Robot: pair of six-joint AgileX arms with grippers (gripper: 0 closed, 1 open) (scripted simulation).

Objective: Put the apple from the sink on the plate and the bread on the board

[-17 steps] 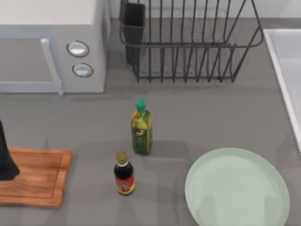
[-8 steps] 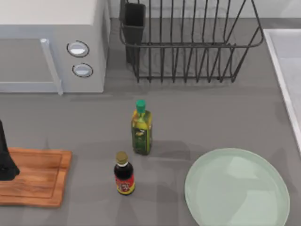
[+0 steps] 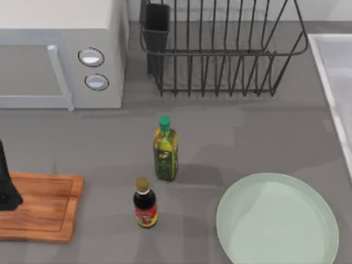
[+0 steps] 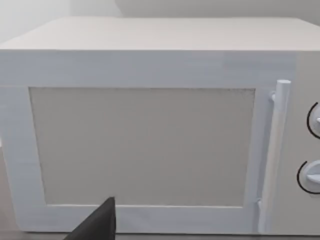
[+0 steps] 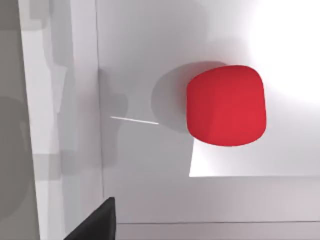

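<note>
The red apple (image 5: 226, 105) lies on the white floor of the sink (image 5: 140, 50), straight below my right wrist camera; a dark fingertip (image 5: 97, 222) of my right gripper stands apart from it. In the top view the sink's rim (image 3: 325, 77) runs down the right edge. The mint-green plate (image 3: 276, 220) lies bare at the front right. At the front left is the wooden board (image 3: 44, 206), with my left gripper (image 3: 8, 190) dark above its left end. A dark fingertip (image 4: 97, 225) shows in the left wrist view. The bread is out of view.
A white microwave (image 3: 60, 55) fills the back left and faces my left wrist camera (image 4: 145, 145). A black wire dish rack (image 3: 220, 49) stands at the back. An oil bottle (image 3: 165, 148) and a soy sauce bottle (image 3: 145, 203) stand upright between board and plate.
Faint shadows on the plate and on the counter beside the sink have shifted. The left arm has hardly moved, and no object has changed place.
</note>
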